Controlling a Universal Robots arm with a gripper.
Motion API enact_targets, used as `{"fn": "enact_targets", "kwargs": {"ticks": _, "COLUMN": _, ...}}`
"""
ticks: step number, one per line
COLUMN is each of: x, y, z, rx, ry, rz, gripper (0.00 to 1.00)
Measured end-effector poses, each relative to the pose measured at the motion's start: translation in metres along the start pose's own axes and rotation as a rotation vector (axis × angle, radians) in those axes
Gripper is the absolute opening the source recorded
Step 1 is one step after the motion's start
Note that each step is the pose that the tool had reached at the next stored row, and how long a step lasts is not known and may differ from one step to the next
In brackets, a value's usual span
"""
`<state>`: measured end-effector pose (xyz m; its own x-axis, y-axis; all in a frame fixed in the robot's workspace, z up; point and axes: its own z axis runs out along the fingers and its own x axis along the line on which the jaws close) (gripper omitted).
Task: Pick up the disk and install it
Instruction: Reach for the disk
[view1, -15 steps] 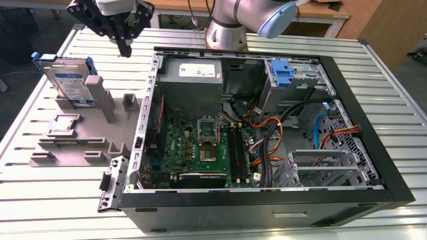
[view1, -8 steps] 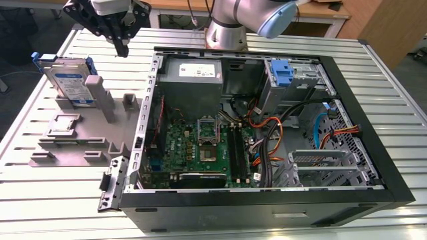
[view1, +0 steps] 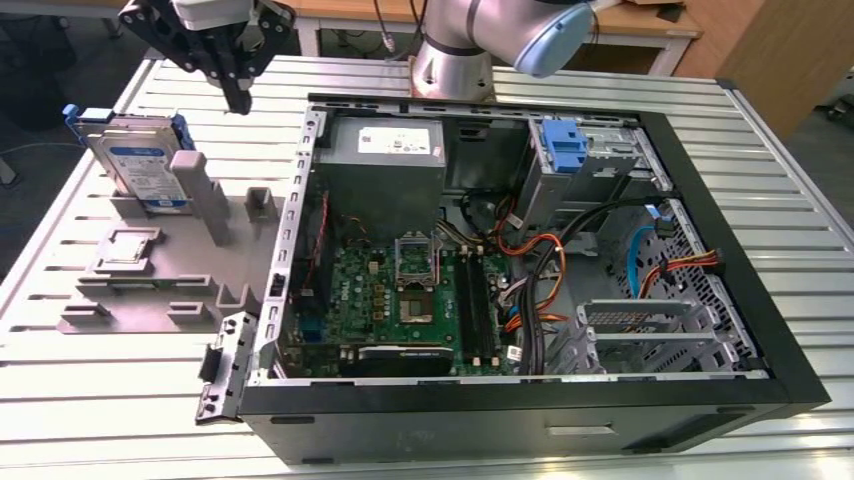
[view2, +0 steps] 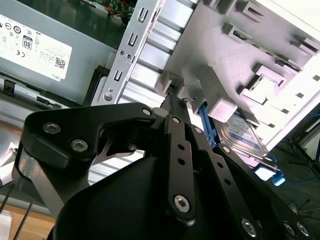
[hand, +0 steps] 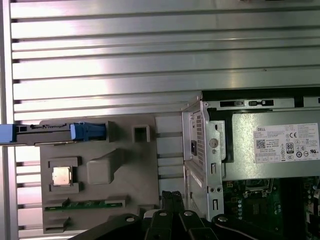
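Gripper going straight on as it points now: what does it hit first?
Likely the gripper meets the table strip between grey fixture and computer case, not the disk; depth unclear.

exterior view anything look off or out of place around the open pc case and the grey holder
Nothing stands out. The disk stands upright in the grey holder at the exterior view's left, the shut, empty gripper hangs near it, and the computer case lies open with its cables inside.
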<state>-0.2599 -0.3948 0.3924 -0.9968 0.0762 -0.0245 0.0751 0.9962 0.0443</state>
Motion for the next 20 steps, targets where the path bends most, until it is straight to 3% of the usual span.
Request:
{"fn": "enact_targets", "kwargs": {"ticks": 15, "x": 0.0134, "y": 0.0089, "z": 0.0012, "rx": 0.0002, "ry": 0.0006, "rz": 0.007, "gripper": 0.10}}
{"fn": "enact_targets", "kwargs": {"ticks": 20, "x": 0.0162, "y": 0.0112, "z": 0.0032, "rx": 0.0014, "ry": 0.0164, "rz": 0.012, "gripper": 0.10}}
